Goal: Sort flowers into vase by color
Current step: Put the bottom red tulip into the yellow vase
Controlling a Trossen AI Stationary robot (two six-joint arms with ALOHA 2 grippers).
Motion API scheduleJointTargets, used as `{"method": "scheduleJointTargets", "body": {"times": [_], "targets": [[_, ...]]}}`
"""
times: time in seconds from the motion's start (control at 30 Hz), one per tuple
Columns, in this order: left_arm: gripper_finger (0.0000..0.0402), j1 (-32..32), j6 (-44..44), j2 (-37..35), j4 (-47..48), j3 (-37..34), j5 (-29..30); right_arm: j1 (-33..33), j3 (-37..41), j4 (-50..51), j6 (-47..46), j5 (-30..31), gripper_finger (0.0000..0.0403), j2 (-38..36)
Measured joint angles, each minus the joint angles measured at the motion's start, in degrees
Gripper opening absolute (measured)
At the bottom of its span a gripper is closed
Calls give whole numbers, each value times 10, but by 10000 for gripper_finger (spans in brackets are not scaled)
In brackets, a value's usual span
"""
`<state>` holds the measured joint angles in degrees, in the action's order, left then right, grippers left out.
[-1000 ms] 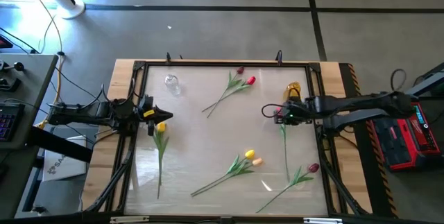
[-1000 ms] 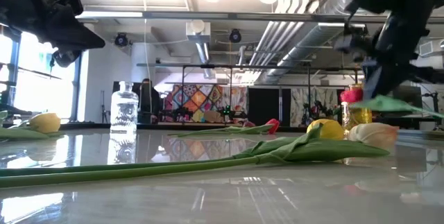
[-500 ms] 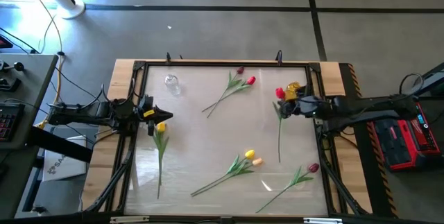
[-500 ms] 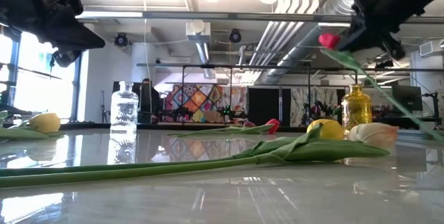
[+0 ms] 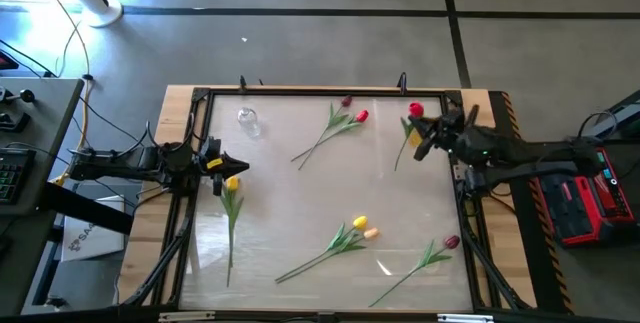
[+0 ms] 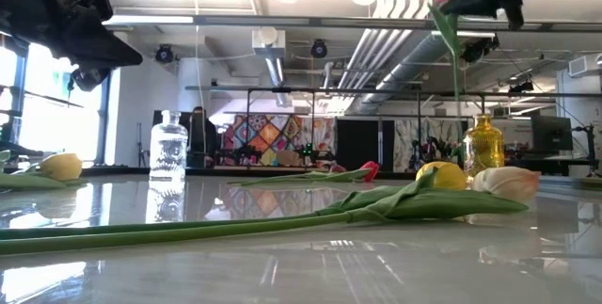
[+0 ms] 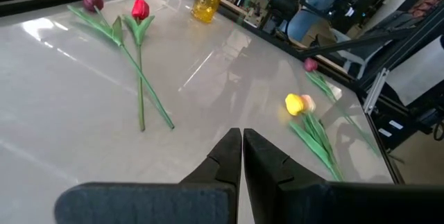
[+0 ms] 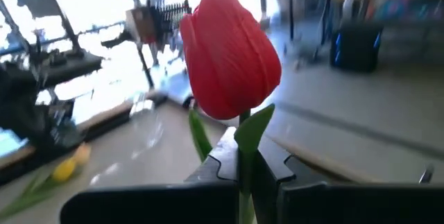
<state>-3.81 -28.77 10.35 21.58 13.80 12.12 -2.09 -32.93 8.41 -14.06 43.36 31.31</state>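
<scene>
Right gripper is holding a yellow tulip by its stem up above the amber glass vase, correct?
Not quite: the tulip is red, not yellow. The right wrist view shows the right gripper shut on the green stem just under the red tulip head. The low view shows it held up above the amber glass vase.

No text or label can be read

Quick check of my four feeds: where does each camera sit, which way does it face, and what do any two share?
High: overhead, straight down; both arms, right gripper lifting red tulip.
Low: table level, facing the room; amber vase.
Left wrist: behind shut left gripper, facing across the table.
Right wrist: behind fingers clamping the tulip stem.
Shared: the red tulip shows in high, low and right wrist.
</scene>
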Motion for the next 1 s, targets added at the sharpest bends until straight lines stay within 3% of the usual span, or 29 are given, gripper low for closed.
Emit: {"method": "scheduleJointTargets", "body": {"times": [0.17, 0.4, 0.7, 1.0], "targets": [[5, 0, 0, 0, 0, 0, 0, 0, -22, -48, 96, 18, 0, -37], [5, 0, 0, 0, 0, 0, 0, 0, -108, -8, 188, 44, 0, -69], [5, 0, 0, 0, 0, 0, 0, 1, -211, 108, 201, 72, 0, -56], [5, 0, 0, 0, 0, 0, 0, 3, -226, 131, 200, 125, 0, -39]]}}
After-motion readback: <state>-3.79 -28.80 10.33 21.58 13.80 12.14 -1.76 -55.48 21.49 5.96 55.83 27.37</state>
